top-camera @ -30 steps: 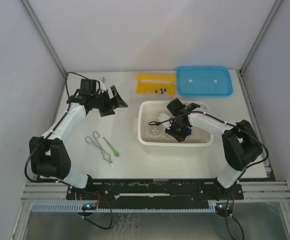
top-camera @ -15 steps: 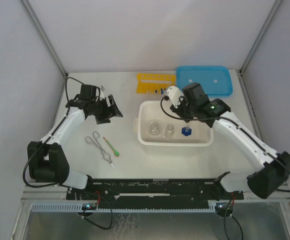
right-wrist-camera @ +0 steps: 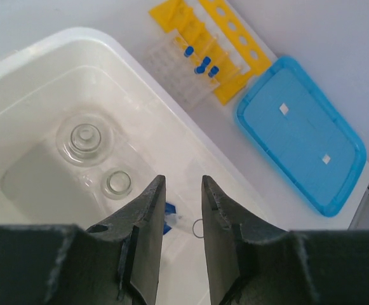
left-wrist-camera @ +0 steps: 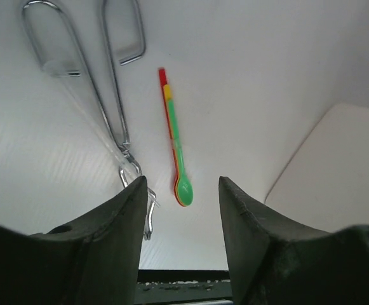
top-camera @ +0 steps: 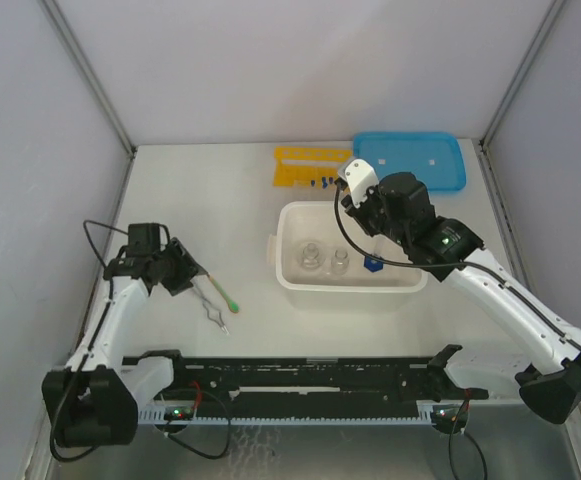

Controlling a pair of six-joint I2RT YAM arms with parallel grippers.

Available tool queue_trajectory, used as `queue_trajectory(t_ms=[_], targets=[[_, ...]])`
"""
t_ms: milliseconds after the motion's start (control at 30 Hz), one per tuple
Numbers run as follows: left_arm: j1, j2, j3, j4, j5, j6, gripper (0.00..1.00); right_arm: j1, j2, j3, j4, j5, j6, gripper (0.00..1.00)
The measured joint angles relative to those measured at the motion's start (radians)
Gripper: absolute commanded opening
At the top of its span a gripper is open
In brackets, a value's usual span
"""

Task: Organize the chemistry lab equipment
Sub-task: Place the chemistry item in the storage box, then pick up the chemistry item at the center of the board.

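Right end effector [right-wrist-camera: 178, 210] hovers over two small clear glass vessels [right-wrist-camera: 84, 138].

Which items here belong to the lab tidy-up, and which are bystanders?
Job: yellow tube rack, blue-capped tubes, glass vessels, metal tongs, green-tipped stick, white tub.
Bystander: blue lid.

In the left wrist view, the thin bent-wire metal tongs [left-wrist-camera: 111, 108] are running off the top edge, and their lower end is slipping behind the left gripper's dark finger. In the right wrist view, the small clear measuring cylinder with a blue base [right-wrist-camera: 169, 215] is standing half hidden behind the right gripper's fingers [right-wrist-camera: 143, 241]. From above, the blue-capped tubes in the clear rack in front of the yellow plastic tube rack [top-camera: 313, 167] are showing only as tiny dots, too small to count.
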Motion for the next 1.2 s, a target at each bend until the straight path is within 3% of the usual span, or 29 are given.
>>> queue_trajectory(t_ms=[167,800,1200], targets=[[0.097,-0.058,-0.048,0.005,-0.022,-0.07,0.54,0.002,0.0,-0.023,0.004,0.017,0.004,0.28],[0.211,0.121,-0.131,0.102,-0.023,-0.154,0.48,0.006,-0.015,-0.069,0.048,0.039,-0.009,0.28],[0.217,0.258,-0.131,0.182,-0.016,-0.155,0.25,-0.008,0.002,-0.069,0.066,0.036,-0.029,0.27]])
